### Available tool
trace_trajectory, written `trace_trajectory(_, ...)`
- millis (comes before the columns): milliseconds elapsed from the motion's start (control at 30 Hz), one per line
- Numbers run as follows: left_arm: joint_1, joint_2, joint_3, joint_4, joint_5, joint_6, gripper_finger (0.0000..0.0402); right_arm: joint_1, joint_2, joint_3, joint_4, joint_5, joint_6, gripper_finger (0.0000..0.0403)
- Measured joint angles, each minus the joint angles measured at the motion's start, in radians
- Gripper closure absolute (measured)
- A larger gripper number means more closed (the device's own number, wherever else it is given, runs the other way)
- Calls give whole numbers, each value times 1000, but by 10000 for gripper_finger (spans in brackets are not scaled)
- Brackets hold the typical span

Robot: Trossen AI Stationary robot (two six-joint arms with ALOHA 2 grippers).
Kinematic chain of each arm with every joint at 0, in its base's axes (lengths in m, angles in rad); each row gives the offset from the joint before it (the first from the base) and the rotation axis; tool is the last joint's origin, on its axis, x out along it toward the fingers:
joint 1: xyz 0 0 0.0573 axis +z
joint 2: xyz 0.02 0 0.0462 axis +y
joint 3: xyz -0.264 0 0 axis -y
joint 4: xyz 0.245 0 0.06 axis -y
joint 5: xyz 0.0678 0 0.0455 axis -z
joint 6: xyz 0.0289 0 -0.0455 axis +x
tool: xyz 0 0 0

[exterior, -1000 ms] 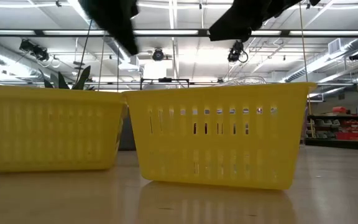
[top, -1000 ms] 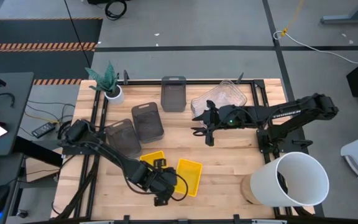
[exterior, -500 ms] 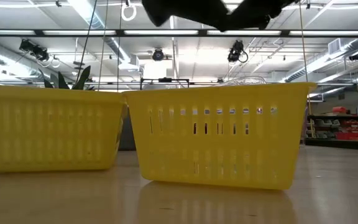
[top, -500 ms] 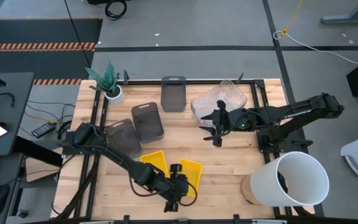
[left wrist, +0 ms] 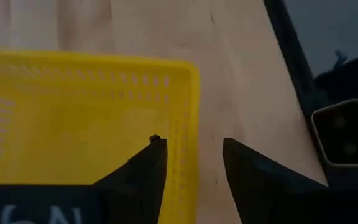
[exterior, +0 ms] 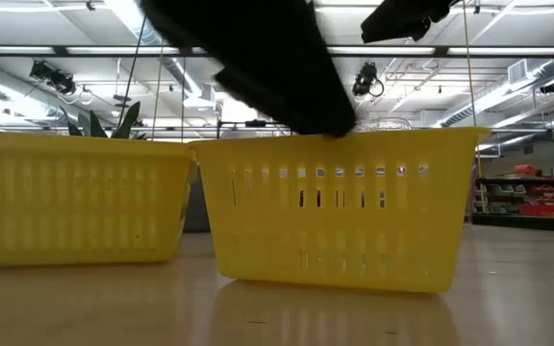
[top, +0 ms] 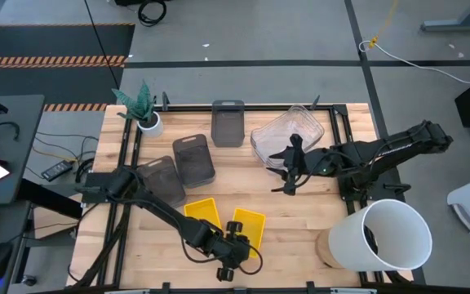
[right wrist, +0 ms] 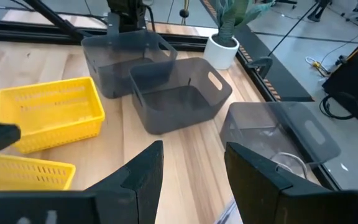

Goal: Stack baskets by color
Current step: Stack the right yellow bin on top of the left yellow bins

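Two yellow baskets (top: 202, 214) (top: 250, 225) stand side by side near the table's front edge. My left gripper (left wrist: 191, 142) is open and tipped down over the right one, with one finger inside its near wall (left wrist: 190, 106) and one outside; I see no touch. In the low view the left arm (exterior: 258, 58) reaches down to that basket's rim (exterior: 335, 136). Three dark grey baskets (top: 160, 181) (top: 193, 159) (top: 228, 122) stand farther back. The clear baskets (top: 288, 131) sit at the far right. My right gripper (top: 288, 175) hangs open beside them with nothing between its fingers (right wrist: 194, 165).
A big white bucket (top: 386, 237) stands at the near right corner. A small white plant pot (top: 148, 122) stands at the far left. Bare wood lies between the yellow baskets and the bucket. The table's dark frame rail (left wrist: 284, 37) runs close past the near wall.
My left gripper has sunk and gone toward the table's right edge, rolling a little, from beside the left yellow basket to the near wall of the right one. My right gripper has drawn back toward the table's right edge. No basket has moved.
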Motion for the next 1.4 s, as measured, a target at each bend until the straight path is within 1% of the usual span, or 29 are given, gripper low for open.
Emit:
trace_trajectory(67,-1,18,4,31,-4,1,241,0,2,0,1,0,0,226)
trace_trajectory(133,-1,21,0,0,-3,10,241,0,4,0,7,0,1,226)
trace_trajectory(200,0,32,4,10,-1,12,243,0,5,0,3,-1,1,226)
trace_trajectory(267,0,33,1,-17,5,16,251,0,7,0,5,0,2,226)
trace_trajectory(433,1,33,2,-27,12,18,298,0,7,0,2,-1,2,226)
trace_trajectory(600,1,33,7,-22,11,24,368,0,8,0,5,-1,3,226)
trace_trajectory(633,1,33,7,-20,5,34,382,0,8,0,6,-1,3,226)
trace_trajectory(667,1,28,7,-22,-6,43,388,0,8,0,6,-1,3,226)
trace_trajectory(833,-9,-2,16,-34,-112,85,382,0,8,0,9,-1,5,226)
trace_trajectory(967,-27,-21,67,-111,-195,115,390,0,8,0,2,-1,12,226)
trace_trajectory(1133,-64,-26,180,-314,-305,116,389,0,8,0,-4,-1,19,226)
trace_trajectory(1267,-84,-27,259,-476,-319,26,388,0,8,0,0,-1,23,226)
trace_trajectory(1400,-103,-27,289,-599,-315,-84,389,0,8,0,1,-1,29,226)
